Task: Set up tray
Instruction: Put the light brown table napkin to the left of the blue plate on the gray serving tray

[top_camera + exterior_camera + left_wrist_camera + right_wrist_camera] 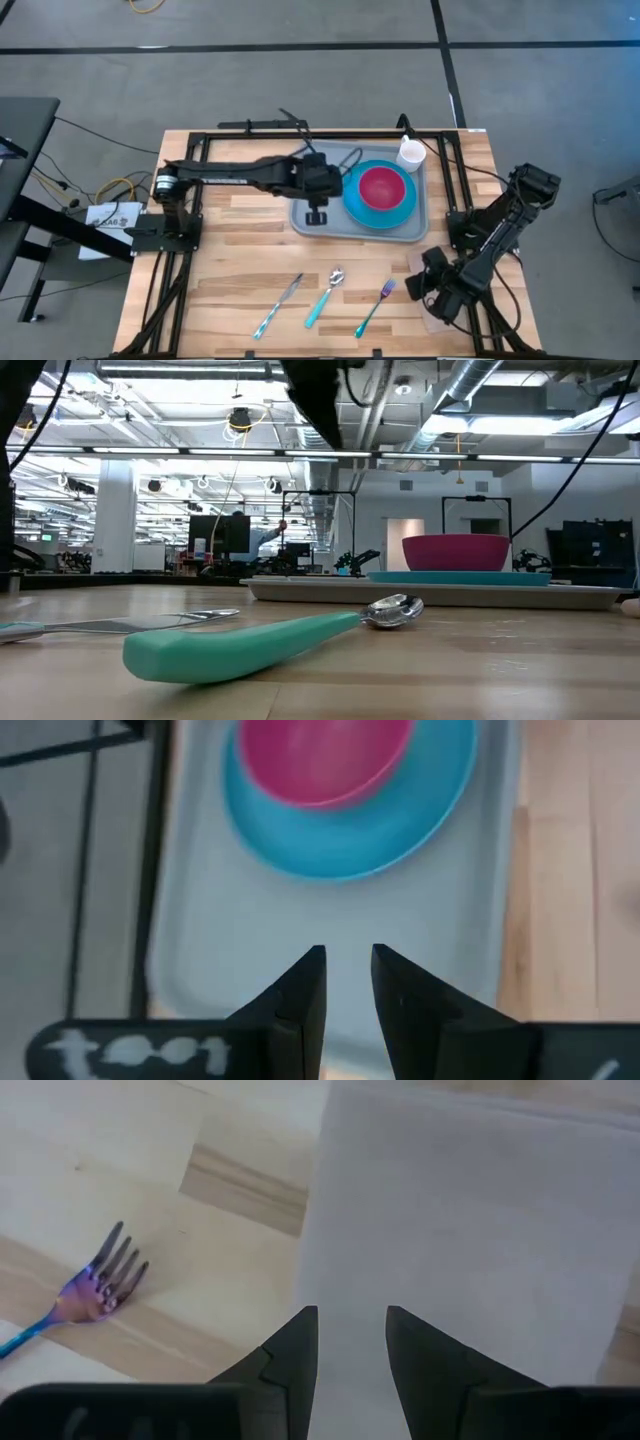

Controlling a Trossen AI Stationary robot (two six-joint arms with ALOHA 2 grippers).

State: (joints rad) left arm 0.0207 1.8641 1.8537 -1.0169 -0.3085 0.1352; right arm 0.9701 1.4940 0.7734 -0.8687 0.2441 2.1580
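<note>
The grey-blue tray [400, 228] lies flat on the table's far middle. It carries a blue plate [355, 205] with a pink bowl [382, 186] on it, and a white cup [411, 154] stands at its far right corner. My left gripper [316, 215] hangs open above the tray's bare left part [250, 940], beside the plate [350, 850]. My right gripper [350, 1320] is open above a pale napkin [470, 1230] lying flat at the table's near right [437, 322]. A knife [278, 305], a teal-handled spoon [327, 293] and a fork [375, 306] lie along the near edge.
A black metal frame [250, 135] runs along the table's far edge and down both sides. In the low view the spoon [260, 645] lies closest, with the knife [120, 623] to its left and the tray [450, 592] behind. The fork's tines [100, 1285] lie left of the napkin.
</note>
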